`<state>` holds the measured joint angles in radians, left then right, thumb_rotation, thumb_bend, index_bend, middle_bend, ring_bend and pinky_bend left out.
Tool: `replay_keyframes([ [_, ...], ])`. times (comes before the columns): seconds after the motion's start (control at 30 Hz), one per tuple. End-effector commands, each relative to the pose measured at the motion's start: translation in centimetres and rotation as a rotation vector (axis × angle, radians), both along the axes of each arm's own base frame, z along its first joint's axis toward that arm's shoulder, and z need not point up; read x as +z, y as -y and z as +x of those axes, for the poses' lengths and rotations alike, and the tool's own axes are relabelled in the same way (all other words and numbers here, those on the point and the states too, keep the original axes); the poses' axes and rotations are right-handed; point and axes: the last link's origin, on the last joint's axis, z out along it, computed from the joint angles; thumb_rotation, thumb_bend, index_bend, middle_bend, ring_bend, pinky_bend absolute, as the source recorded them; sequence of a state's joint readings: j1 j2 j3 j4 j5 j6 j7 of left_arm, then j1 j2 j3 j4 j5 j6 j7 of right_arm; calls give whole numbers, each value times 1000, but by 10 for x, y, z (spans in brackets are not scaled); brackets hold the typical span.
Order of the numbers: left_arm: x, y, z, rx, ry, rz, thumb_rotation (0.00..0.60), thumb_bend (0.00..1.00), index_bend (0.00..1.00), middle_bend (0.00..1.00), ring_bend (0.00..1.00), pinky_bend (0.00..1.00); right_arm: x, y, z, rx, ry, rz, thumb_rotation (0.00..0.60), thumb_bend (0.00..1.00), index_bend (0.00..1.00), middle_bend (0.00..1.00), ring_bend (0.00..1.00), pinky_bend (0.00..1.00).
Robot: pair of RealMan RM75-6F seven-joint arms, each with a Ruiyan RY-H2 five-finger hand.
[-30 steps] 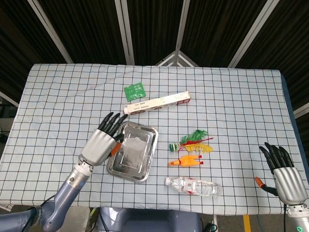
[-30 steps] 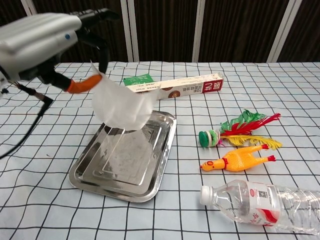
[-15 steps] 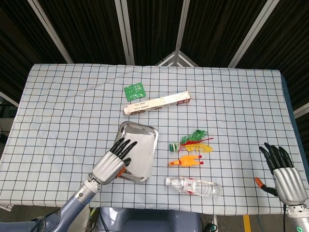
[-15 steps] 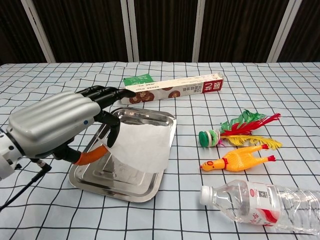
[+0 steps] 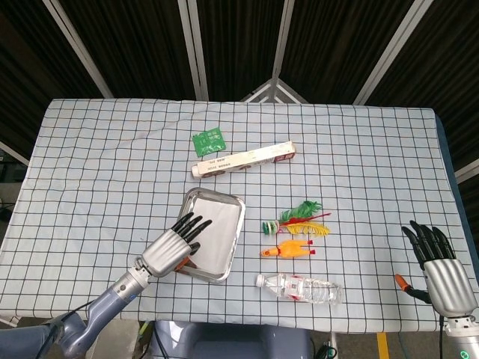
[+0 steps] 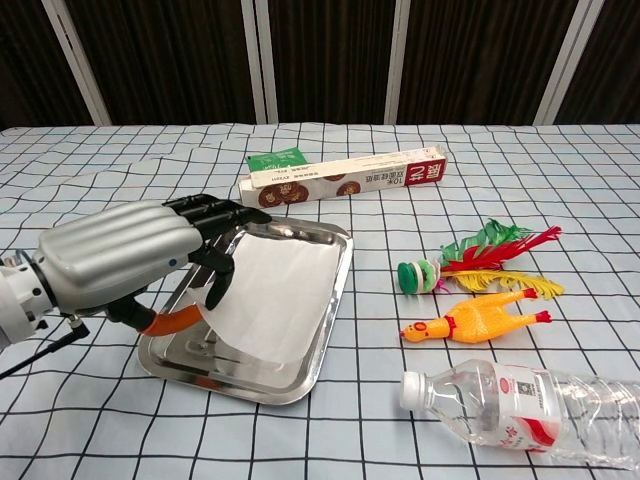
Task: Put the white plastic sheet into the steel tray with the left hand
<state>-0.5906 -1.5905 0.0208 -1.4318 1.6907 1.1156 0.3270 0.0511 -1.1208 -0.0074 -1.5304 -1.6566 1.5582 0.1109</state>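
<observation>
The white plastic sheet lies slanted inside the steel tray, with its left edge raised off the tray floor. My left hand is at the tray's near-left side. It pinches the sheet's left edge between its dark fingers and the orange-tipped thumb below. My right hand hovers at the table's near right corner, fingers spread, holding nothing. The chest view does not show it.
A long box and a green packet lie behind the tray. Right of the tray are a feather toy, a rubber chicken and a plastic bottle.
My left hand has come down with the sheet, from above the tray to its near-left side. The sheet now rests in the tray. The right hand has not moved.
</observation>
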Motion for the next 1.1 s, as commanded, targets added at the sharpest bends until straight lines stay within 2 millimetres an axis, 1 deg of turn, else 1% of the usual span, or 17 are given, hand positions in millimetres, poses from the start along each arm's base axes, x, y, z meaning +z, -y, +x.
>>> replay_keyframes([
  [0.03, 1, -2, -5, -8, -20, -7, 600, 448, 509, 5, 0, 0, 0, 0, 0, 0, 0, 0, 600, 291, 0, 0, 0, 0],
  [0.07, 1, -2, -7, -7, -25, -7, 600, 412, 457, 2, 0, 0, 0, 0, 0, 0, 0, 0, 600, 290, 0, 0, 0, 0],
  [0.1, 2, -2, -10, 0, -33, -5, 600, 369, 378, 0, 0, 0, 0, 0, 0, 1, 0, -1, 600, 290, 0, 0, 0, 0],
  [0.13, 4, -2, -14, 9, -39, -6, 600, 340, 320, 0, 0, 0, 0, 0, 0, 1, 0, -1, 600, 290, 0, 0, 0, 0],
  [0.2, 7, -2, -17, 13, -45, -8, 600, 277, 167, 0, 0, 0, 0, 0, 0, 2, 0, -1, 600, 290, 0, 0, 0, 0],
  [0.3, 12, -2, -20, 19, -45, -2, 600, 231, 46, 0, 0, 0, 0, 0, 0, 2, 0, -2, 600, 290, 0, 0, 0, 0],
  [0.37, 15, -3, -21, 27, -40, -2, 600, 223, 12, 0, 0, 0, 0, 0, 0, 3, 0, -2, 600, 290, 0, 0, 0, 0],
  [0.53, 22, -2, -26, 47, -34, -6, 600, 222, 0, 0, 0, 0, -1, 0, 1, 3, -2, -1, 600, 290, 0, 0, 0, 0],
  [0.7, 29, -1, -30, 73, -37, -31, 600, 179, 0, 0, 0, 0, -1, 0, 1, 2, -3, -2, 600, 291, 0, 0, 0, 0],
  [0.8, 34, -2, -32, 95, -22, -21, 600, 179, 0, 0, 0, 0, 0, 0, 0, -1, -4, -2, 600, 290, 0, 0, 0, 0],
  [0.93, 45, 1, -41, 166, 18, 19, 600, 176, 0, 0, 0, 0, 0, 0, 0, -5, -3, -4, 600, 291, 0, 0, 0, 0],
  [1.03, 58, 8, -49, 234, 59, 71, 600, 113, 0, 0, 0, 0, 1, 0, 0, -2, -4, -6, 600, 290, 0, 0, 0, 0],
  [1.1, 70, 17, -56, 274, 77, 118, 600, 34, 0, 0, 0, 0, 0, 0, 0, -1, -5, -6, 600, 290, 0, 0, 0, 0],
])
